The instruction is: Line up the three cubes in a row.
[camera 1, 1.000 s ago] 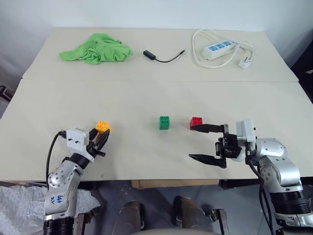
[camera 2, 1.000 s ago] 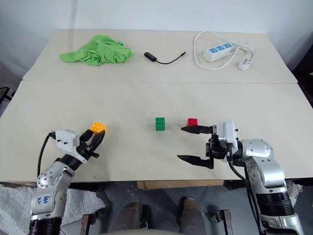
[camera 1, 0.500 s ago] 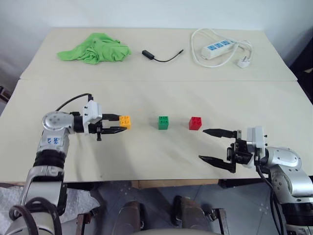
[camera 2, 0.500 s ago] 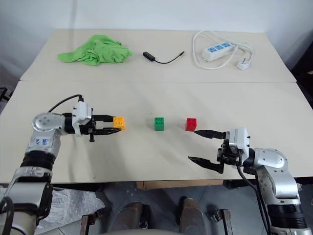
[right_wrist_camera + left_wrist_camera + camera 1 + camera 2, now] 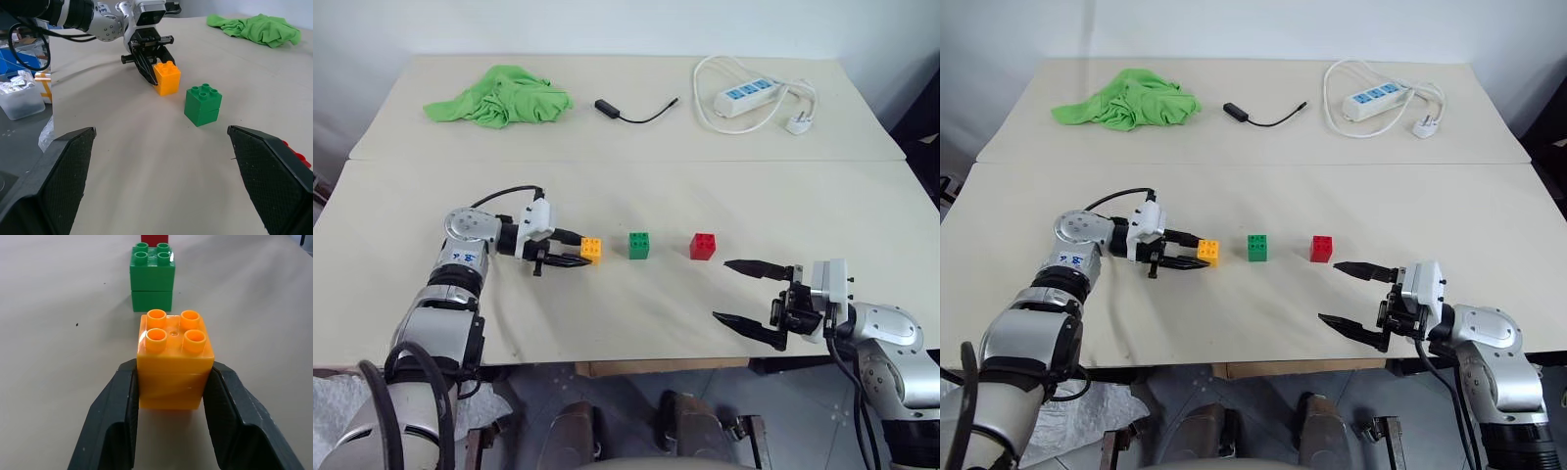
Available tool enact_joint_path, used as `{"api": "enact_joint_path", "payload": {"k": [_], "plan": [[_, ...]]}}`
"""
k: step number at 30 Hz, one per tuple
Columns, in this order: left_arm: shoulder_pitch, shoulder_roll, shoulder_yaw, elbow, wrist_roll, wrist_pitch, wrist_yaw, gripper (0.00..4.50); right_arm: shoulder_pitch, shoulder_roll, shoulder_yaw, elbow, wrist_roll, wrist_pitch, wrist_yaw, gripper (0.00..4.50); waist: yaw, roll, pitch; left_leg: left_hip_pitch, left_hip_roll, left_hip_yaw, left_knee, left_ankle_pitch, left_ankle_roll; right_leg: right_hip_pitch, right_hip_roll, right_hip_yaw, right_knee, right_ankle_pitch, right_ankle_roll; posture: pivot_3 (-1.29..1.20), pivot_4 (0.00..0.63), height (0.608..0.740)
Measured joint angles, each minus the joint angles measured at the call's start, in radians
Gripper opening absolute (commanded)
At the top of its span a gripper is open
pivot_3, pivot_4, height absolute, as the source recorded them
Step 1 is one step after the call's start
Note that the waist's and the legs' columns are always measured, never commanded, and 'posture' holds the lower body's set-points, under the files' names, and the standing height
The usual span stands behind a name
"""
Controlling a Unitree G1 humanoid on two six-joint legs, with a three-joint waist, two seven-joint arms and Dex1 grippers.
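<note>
Three studded cubes stand in a line across the near table. My left gripper (image 5: 579,251) points to the right and is shut on the orange-yellow cube (image 5: 592,250), its black fingers (image 5: 117,416) pressed against the cube's two sides. That cube sits at or just above the tabletop, a short gap left of the green cube (image 5: 640,245). The red cube (image 5: 703,246) stands farther right at about the same spacing. My right gripper (image 5: 721,289) hangs open and empty near the front edge, to the right of and nearer than the red cube.
On the far table lie a crumpled green cloth (image 5: 499,96), a black cable with a small adapter (image 5: 607,106) and a white power strip with its coiled cord (image 5: 749,95). A seam (image 5: 724,162) joins the two tables.
My left gripper swung from the front left corner to the right, turning level, and carried the orange-yellow cube close to the green one. The right gripper drew back a little, still open.
</note>
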Motion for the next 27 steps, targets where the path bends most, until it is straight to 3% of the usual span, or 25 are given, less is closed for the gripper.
{"api": "enact_joint_path", "payload": {"k": [3, 12, 23, 27], "plan": [[-0.014, -0.002, 0.001, 0.011, 0.014, 0.005, 0.009, 1.48, 0.000, 0.000, 0.000, 0.000, 0.000, 0.000, -0.003, 4.50, -0.001, 0.000, 0.000, 0.000, 0.000, 0.000, 0.000, 0.000, 0.000, 0.000, 0.000, 0.000, 0.000, 0.000, 0.000, 0.00, 0.150, 0.740], [-0.022, -0.001, 0.028, 0.037, 0.031, 0.024, 0.039, 4.27, -0.003, 0.000, 0.000, 0.000, 0.003, 0.001, -0.007, 4.50, -0.004, 0.000, 0.000, 0.000, 0.000, 0.000, 0.000, 0.000, 0.000, 0.000, 0.000, 0.000, 0.000, 0.000, 0.000, 0.00, 0.150, 0.740], [0.008, 0.008, 0.082, 0.029, 0.027, 0.016, 0.040, 4.27, -0.018, 0.000, 0.004, 0.000, 0.010, 0.022, 0.004, 4.50, -0.005, 0.000, 0.000, 0.000, 0.000, 0.000, 0.000, 0.000, 0.000, 0.000, 0.000, 0.000, 0.000, 0.000, 0.000, 0.00, 0.150, 0.740], [0.062, 0.031, 0.111, -0.033, -0.014, 0.017, -0.027, 4.27, -0.018, 0.000, 0.005, -0.002, 0.012, 0.026, 0.010, 4.50, -0.007, 0.000, 0.000, 0.000, 0.000, 0.000, 0.000, 0.000, 0.000, -0.001, 0.000, 0.000, 0.001, 0.000, 0.000, 0.00, 0.150, 0.740]]}}
